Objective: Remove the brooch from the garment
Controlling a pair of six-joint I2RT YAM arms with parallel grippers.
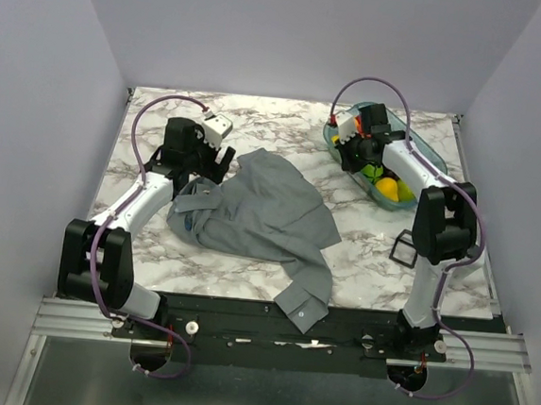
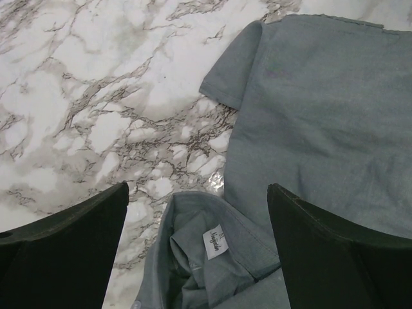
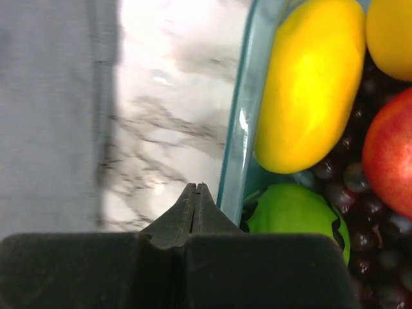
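Note:
The grey shirt point(image 1: 260, 211) lies crumpled in the middle of the marble table, with one sleeve and cuff point(image 1: 304, 305) hanging over the near edge. My left gripper point(image 1: 219, 167) is open and empty, hovering over the shirt's collar at its far left. In the left wrist view point(image 2: 198, 193) the collar and its white label point(image 2: 215, 241) lie between the wide-apart fingers point(image 2: 71, 238). I cannot make out the brooch in any view. My right gripper point(image 1: 350, 155) is shut and empty by the near rim of the glass dish; it also shows in the right wrist view point(image 3: 198, 187).
A teal glass dish point(image 1: 437, 162) at the back right holds fruit: a yellow one point(image 3: 309, 84), a green one point(image 3: 293, 215), a red one point(image 3: 389, 154) and dark grapes. A black wire-frame cube point(image 1: 405, 248) stands beside the right arm. Walls enclose the table.

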